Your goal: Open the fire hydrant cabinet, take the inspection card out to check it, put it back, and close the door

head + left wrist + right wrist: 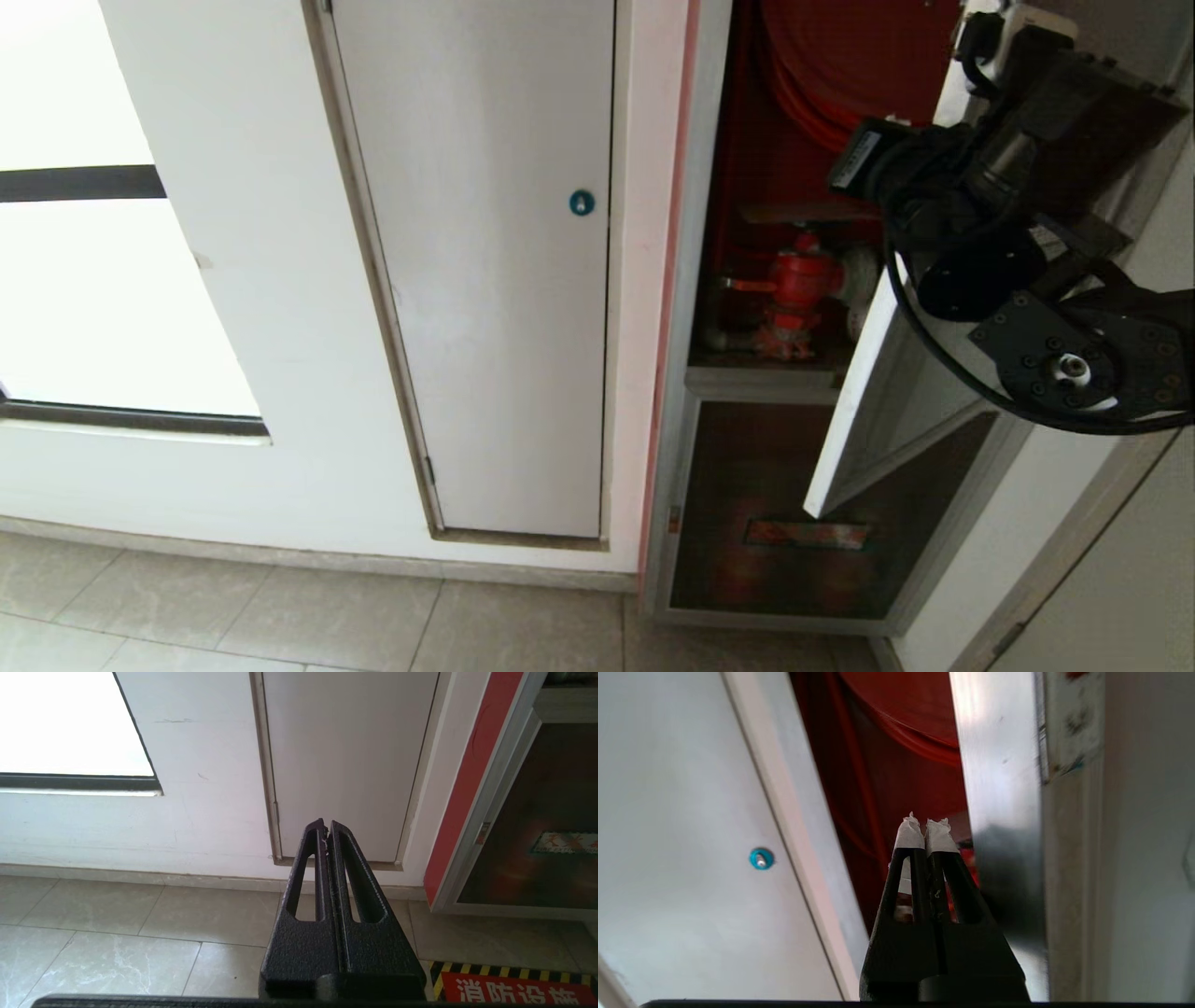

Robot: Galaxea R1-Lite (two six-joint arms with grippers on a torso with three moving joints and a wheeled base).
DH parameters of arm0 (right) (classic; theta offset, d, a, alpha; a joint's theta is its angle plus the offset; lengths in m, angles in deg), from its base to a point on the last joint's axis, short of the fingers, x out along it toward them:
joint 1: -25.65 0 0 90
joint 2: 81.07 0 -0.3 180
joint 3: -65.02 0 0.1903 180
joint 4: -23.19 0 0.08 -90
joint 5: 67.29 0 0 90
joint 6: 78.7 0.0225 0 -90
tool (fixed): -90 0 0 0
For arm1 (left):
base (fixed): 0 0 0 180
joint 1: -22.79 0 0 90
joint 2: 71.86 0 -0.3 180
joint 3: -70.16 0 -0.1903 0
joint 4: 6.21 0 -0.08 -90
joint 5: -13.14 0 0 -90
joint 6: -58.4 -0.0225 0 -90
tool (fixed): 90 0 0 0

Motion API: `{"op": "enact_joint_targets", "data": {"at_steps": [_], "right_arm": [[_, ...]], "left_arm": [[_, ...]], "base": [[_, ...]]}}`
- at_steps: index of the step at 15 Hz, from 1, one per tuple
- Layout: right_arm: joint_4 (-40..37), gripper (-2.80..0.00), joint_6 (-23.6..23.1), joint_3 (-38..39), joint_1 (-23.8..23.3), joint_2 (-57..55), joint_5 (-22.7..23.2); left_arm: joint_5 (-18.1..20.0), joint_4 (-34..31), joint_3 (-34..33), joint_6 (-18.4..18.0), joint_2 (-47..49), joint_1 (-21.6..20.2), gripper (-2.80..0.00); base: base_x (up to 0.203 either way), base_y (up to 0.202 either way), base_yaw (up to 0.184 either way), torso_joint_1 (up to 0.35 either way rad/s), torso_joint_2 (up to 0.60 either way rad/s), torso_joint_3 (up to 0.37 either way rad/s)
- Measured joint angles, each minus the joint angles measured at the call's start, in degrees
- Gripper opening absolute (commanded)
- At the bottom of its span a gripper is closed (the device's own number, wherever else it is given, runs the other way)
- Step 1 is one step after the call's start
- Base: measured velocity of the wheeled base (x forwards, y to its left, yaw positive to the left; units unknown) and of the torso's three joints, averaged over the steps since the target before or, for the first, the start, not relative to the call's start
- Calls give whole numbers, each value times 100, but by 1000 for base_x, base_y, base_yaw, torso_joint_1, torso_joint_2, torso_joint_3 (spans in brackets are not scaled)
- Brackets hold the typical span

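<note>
So the fire hydrant cabinet is sitting at the right of the head view, and the door is already swinging partway out, its pale edge angling away from the frame. That's leaving the red interior showing: the red valve low down and a bit of the red hose reel up top. Below the opening, the shorter dark glass panel is staying shut.

Progress-wise, I'd say the opening step is only partly done. The inspection card is lying flat on top of the red valve, so taking it out, checking it, putting it back and closing up are all still ahead, as far as I can judge.

The right gripper is hanging just in front of the gap between the cabinet frame and the door's shiny metal edge, pointing into the red interior. Its taped fingertips are pressed together with nothing pinched between them, and I can't tell if it's touching the door.

The left gripper is parked low, also squeezed together on nothing, aiming at the white panel and the floor tiles.
</note>
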Motion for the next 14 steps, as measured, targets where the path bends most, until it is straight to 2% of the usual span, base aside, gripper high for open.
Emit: {"op": "enact_joint_targets", "data": {"at_steps": [3, 8, 12, 14], "right_arm": [[180, -280, -72, 575, 0, 359, -51], [467, -280, -514, 1566, 4, 1210, -289], [475, -280, -535, 1928, -6, 1687, -480], [455, -280, -540, 2112, -160, 1890, -535]], "left_arm": [[0, 0, 0, 0, 0, 0, -280], [0, 0, 0, 0, 0, 0, -280], [1, 0, 0, 0, 0, 0, -280], [1, 0, 0, 1, 0, 0, -280]], "base": [[0, 0, 0, 0, 0, 0], [0, 0, 0, 0, 0, 0], [0, 0, 0, 0, 0, 0], [0, 0, 0, 0, 0, 0]]}}
